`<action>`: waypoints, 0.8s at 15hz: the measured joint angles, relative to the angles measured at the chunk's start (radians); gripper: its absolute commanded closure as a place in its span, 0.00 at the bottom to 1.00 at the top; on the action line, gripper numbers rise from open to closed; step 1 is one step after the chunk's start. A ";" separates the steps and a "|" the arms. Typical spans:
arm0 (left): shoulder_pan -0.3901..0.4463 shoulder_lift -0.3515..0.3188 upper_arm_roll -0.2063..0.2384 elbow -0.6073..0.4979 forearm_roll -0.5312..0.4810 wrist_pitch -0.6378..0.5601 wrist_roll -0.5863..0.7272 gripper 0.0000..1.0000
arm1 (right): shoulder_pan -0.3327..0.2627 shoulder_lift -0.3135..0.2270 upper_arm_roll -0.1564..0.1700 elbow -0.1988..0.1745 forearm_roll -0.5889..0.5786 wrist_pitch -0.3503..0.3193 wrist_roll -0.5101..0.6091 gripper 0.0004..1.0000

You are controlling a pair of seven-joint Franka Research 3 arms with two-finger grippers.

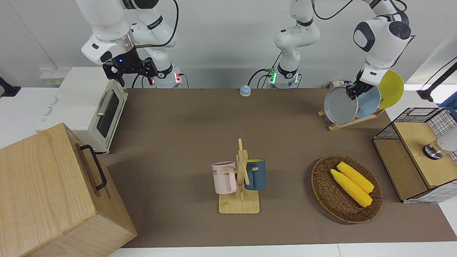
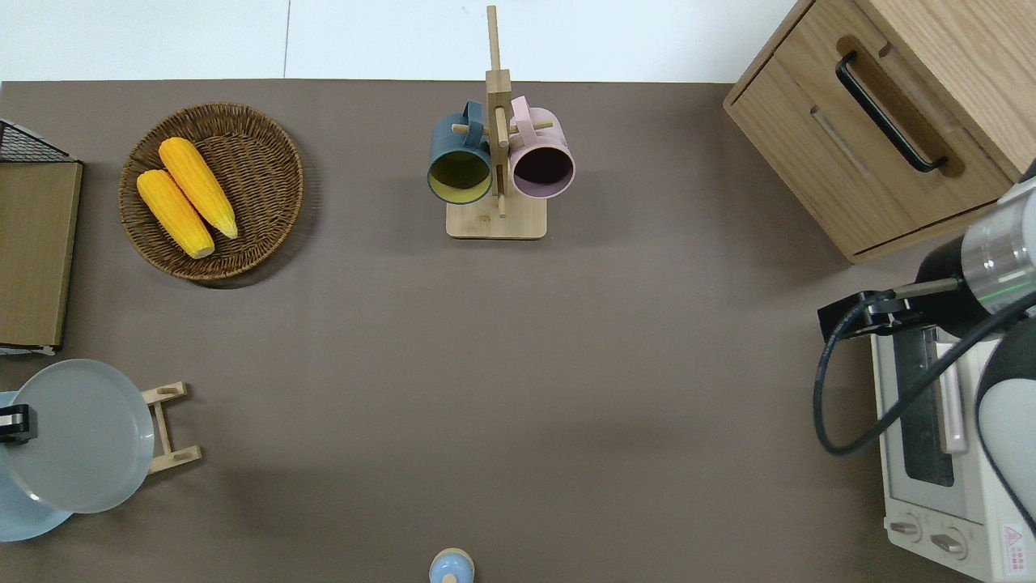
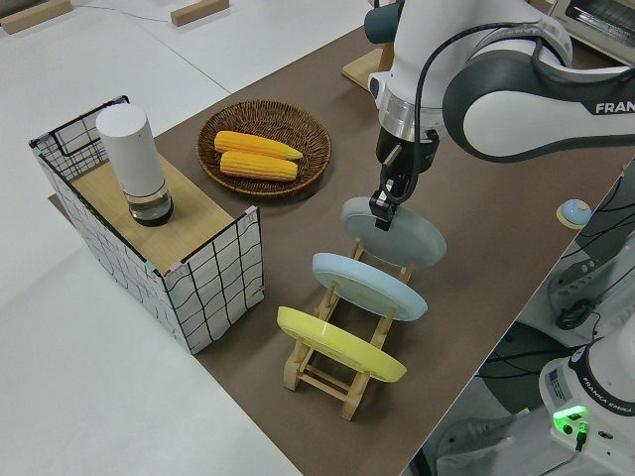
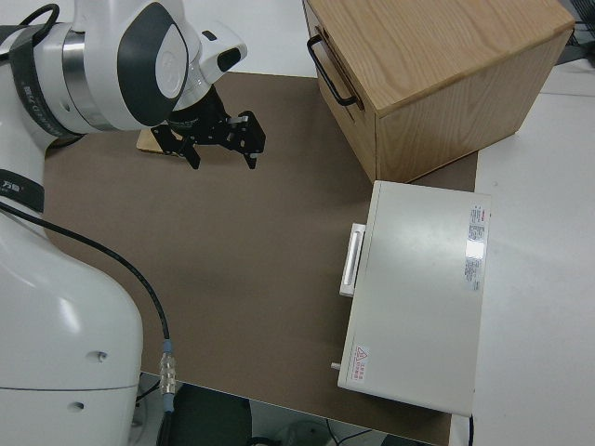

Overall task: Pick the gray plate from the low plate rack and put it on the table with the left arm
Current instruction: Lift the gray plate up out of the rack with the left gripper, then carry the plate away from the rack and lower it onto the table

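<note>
The gray plate (image 1: pixel 340 106) (image 2: pixel 81 437) (image 3: pixel 399 236) leans steeply at the end of the low plate rack (image 1: pixel 353 121) (image 2: pixel 167 427) (image 3: pixel 335 365) that lies nearest the table's middle, at the left arm's end of the table (image 1: pixel 185 135). My left gripper (image 1: pixel 351 92) (image 2: pixel 13 425) (image 3: pixel 385 207) comes down from above and is shut on the plate's upper rim. Whether the plate's lower edge still rests between the pegs I cannot tell. The right arm is parked, its gripper (image 1: pixel 130 71) (image 4: pixel 219 141) open and holding nothing.
A sky-blue plate (image 1: pixel 370 101) (image 3: pixel 369 286) and a yellow plate (image 1: pixel 392 89) (image 3: pixel 339 344) stand in the same rack. A wicker basket (image 1: pixel 323 185) holds two corn cobs; a wire-sided shelf (image 1: pixel 416 153) stands beside it. A mug stand (image 1: pixel 241 178), toaster oven (image 1: pixel 89 107) and wooden cabinet (image 1: pixel 46 192) stand elsewhere.
</note>
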 measured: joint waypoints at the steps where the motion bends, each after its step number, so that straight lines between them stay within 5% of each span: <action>1: 0.000 0.000 -0.006 0.020 0.000 -0.020 0.000 0.90 | 0.000 0.000 0.000 0.000 0.000 0.000 0.000 0.02; 7: -0.014 0.001 -0.017 0.048 -0.022 -0.050 0.007 0.89 | 0.000 0.000 0.000 0.000 0.000 0.000 0.000 0.02; 12: -0.066 0.015 -0.021 0.047 -0.181 -0.053 0.008 0.89 | 0.000 0.000 0.000 0.000 0.000 0.000 0.000 0.02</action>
